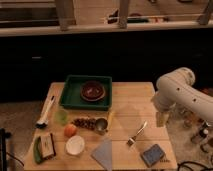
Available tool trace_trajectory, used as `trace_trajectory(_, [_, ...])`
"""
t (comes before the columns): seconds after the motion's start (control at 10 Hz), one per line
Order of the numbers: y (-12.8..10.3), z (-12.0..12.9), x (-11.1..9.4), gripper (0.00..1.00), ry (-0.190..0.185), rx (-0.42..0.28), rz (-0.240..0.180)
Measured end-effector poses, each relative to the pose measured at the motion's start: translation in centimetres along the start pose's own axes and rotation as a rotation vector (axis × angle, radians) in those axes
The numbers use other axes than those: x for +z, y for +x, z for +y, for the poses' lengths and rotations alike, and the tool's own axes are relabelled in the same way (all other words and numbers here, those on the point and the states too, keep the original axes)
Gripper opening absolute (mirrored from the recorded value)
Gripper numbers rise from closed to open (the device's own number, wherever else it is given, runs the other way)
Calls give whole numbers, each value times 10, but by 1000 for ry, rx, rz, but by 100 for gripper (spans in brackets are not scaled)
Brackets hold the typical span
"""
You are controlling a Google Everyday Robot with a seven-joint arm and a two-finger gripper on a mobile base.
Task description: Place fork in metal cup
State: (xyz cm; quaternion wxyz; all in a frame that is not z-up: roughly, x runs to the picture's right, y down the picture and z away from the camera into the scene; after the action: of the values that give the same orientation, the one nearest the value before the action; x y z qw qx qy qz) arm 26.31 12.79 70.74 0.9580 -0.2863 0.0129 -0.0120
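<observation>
Evidently, task not yet begun in effect. Fork [136,134] is seen lying flat on table [130,97], toward right front, tines probably pointed at near edge; touched by nothing. Metal cup [101,125] is found upright to fork's left, near but apart, with no fork in it. Claw [161,119] is held over table's right edge, just beside fork and above it; whether spread or pressed together cannot be told. Left to be done: fork gripped, lifted, carried left, lowered into cup.

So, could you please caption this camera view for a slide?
Slim silver fork lies on wooden table, right of shiny steel cup; gripper hangs near table's right edge.
</observation>
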Motion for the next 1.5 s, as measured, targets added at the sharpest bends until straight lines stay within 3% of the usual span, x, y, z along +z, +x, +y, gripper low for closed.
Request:
trace_trajectory(0.3, [-14, 3, 8, 80, -1, -37, -4])
trace_trajectory(0.5, [-29, 10, 26, 80, -6, -72, -17])
trace_trajectory(1.0, [-42, 22, 54, 80, -11, -135, -56])
trace_trajectory(1.5, [-55, 29, 84, 80, -42, -163, -87])
